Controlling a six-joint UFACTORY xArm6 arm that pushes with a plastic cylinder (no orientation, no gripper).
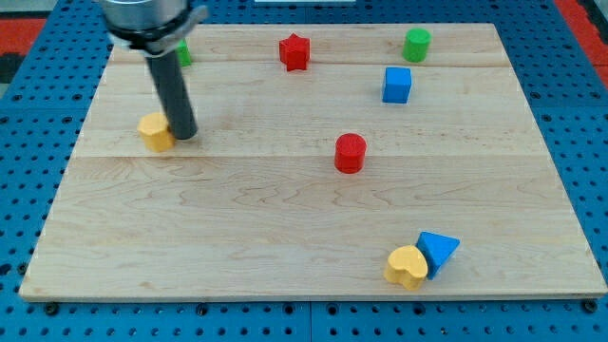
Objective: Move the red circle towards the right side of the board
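Note:
The red circle (350, 152), a short red cylinder, stands near the middle of the wooden board (285, 237). My tip (184, 135) is far to its left, on the board's left side, touching or right beside the right edge of a yellow block (156, 131). The dark rod rises from the tip to the view's top left and hides part of a green block (183, 53) behind it.
A red star (294, 51) sits at the top middle. A green cylinder (416, 44) and a blue cube (397, 84) are at the top right. A yellow heart (407, 267) touches a blue triangle (437, 251) at the bottom right.

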